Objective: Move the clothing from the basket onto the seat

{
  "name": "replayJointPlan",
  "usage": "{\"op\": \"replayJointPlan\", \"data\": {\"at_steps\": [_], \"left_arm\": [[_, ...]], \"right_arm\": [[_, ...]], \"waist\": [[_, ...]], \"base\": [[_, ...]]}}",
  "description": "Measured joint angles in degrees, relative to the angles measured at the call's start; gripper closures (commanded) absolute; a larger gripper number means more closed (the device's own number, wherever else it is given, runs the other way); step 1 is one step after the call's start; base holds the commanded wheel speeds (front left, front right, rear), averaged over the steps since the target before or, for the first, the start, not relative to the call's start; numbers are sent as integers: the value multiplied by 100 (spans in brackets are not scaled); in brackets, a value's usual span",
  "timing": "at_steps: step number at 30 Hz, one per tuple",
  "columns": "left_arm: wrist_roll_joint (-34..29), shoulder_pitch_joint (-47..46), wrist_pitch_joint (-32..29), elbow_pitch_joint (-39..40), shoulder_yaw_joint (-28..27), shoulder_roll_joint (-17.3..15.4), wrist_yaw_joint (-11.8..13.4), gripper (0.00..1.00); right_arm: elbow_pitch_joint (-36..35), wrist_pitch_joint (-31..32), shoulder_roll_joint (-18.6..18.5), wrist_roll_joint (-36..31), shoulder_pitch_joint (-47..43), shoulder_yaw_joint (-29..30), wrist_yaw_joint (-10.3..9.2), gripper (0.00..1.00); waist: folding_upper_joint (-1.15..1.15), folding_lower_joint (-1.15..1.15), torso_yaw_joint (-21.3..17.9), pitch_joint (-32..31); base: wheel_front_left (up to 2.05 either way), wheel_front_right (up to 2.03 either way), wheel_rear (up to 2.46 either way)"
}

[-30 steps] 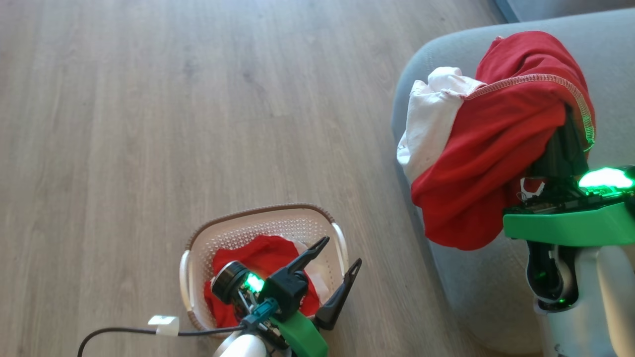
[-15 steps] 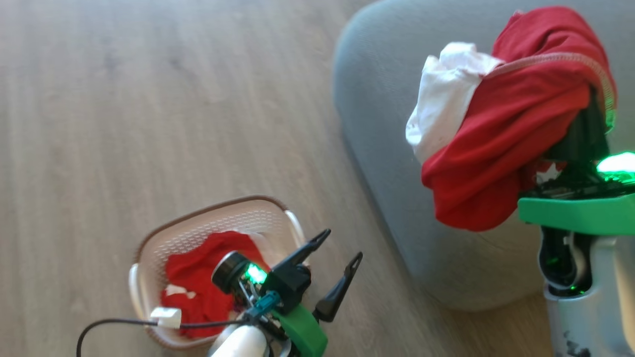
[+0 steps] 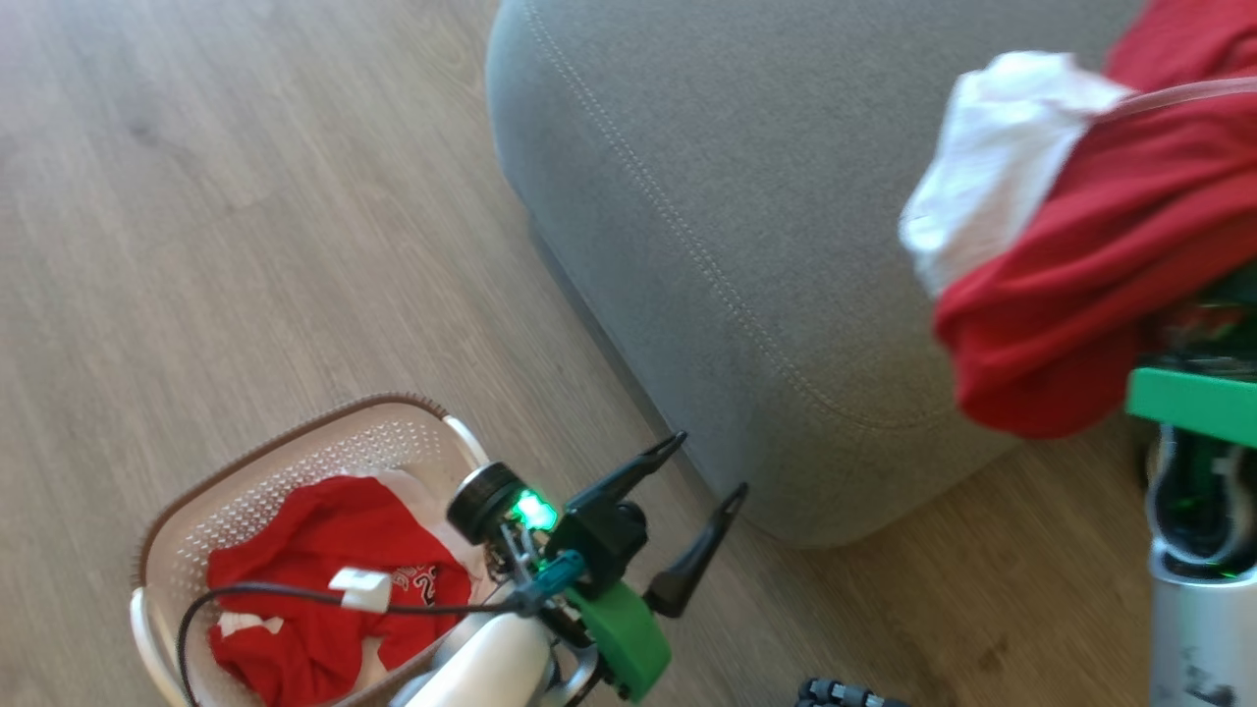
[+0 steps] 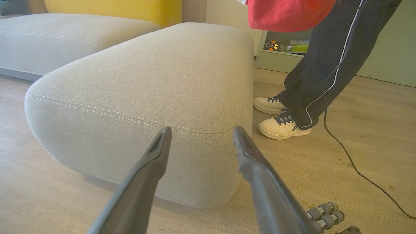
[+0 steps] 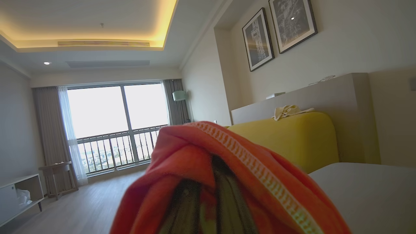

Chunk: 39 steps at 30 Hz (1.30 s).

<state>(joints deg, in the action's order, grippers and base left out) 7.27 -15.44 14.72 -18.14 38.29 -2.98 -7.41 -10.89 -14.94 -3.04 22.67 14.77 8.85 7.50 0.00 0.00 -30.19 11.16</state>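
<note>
Right hand [image 5: 208,195] clamps 1 red garment [image 3: 1080,295] (white panel) near the seat [image 3: 737,196].

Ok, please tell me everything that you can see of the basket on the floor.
The basket is cream-white plastic with perforated walls, a brown woven-look rim and pale side handles. It stands upright on the wooden floor, near the corner of the grey sofa but apart from it. A crumpled red garment with white trim and printed lettering lies inside, covering most of its bottom. A black cable crosses in front of its near part; whether it touches, I cannot tell.
</note>
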Motion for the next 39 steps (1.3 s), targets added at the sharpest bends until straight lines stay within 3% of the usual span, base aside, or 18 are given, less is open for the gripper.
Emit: {"op": "replayJointPlan", "data": {"at_steps": [7, 19, 26, 32, 39], "left_arm": [[349, -386, 0, -140, 600, -2, -1, 0], [511, -416, 0, -85, 587, -7, -1, 0], [449, -229, 0, 32, 267, -7, -1, 0], [216, -90, 0, 109, -1, -160, -2, 0], [21, -198, 0, 197, -32, -472, -2, 0]], "right_arm": [[-281, -1, 20, 0, -170, 659, 0, 100], [-312, -1, 69, -3, -375, 940, 0, 100], [174, -1, 71, -537, -299, 789, 0, 100], [748, -1, -259, -630, 530, 737, 0, 100], [1552, -1, -661, -232, 1826, 1032, 0, 100]], "waist": [[0, 0, -92, 83], [0, 0, -17, -12], [0, 0, -1, -1], [0, 0, 3, 320], [0, 0, 20, 944]], "base": [[0, 0, 0], [0, 0, 0], [0, 0, 0], [0, 0, 0], [0, 0, 0]]}}
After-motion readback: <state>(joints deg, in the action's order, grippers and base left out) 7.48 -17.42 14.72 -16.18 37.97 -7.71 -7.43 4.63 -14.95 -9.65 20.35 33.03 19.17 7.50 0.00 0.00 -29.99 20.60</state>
